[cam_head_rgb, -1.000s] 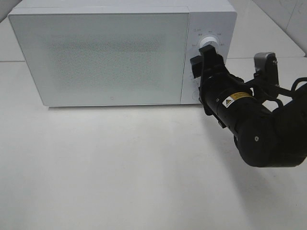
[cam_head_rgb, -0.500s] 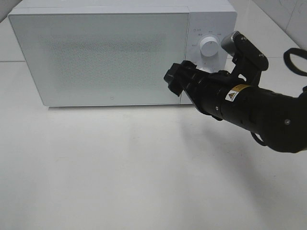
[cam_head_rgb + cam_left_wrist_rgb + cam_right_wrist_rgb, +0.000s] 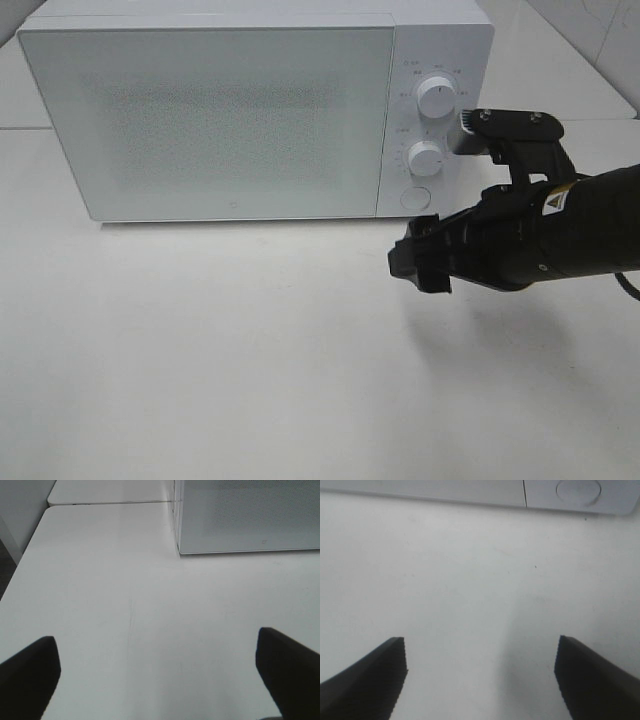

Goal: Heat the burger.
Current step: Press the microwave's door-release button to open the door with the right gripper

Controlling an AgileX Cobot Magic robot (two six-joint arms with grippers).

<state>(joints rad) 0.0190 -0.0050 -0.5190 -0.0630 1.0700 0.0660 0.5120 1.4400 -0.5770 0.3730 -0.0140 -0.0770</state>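
Note:
The burger is out of view; no frame shows it. The white microwave [image 3: 220, 110] stands at the back of the table with its door closed. My right gripper [image 3: 412, 268] hovers over the table just in front of the microwave's control panel, below the round button [image 3: 415, 197]. In the right wrist view, the right gripper [image 3: 480, 680] is open, with only bare table between its dark fingers [image 3: 370, 680]. The left gripper [image 3: 157, 675] is open over bare table, with the microwave's left front corner [image 3: 181, 550] ahead of it. The exterior view does not show the left arm.
Two white knobs [image 3: 434, 97] [image 3: 425, 157] sit one above the other on the microwave's right panel. The white table [image 3: 200, 350] stretches out in front of it. A seam between table tops [image 3: 110, 502] runs beside the microwave's left side.
My right gripper has left the upper knob, swung left across the door's edge, then dropped down and back to hover over the table in front of the panel.

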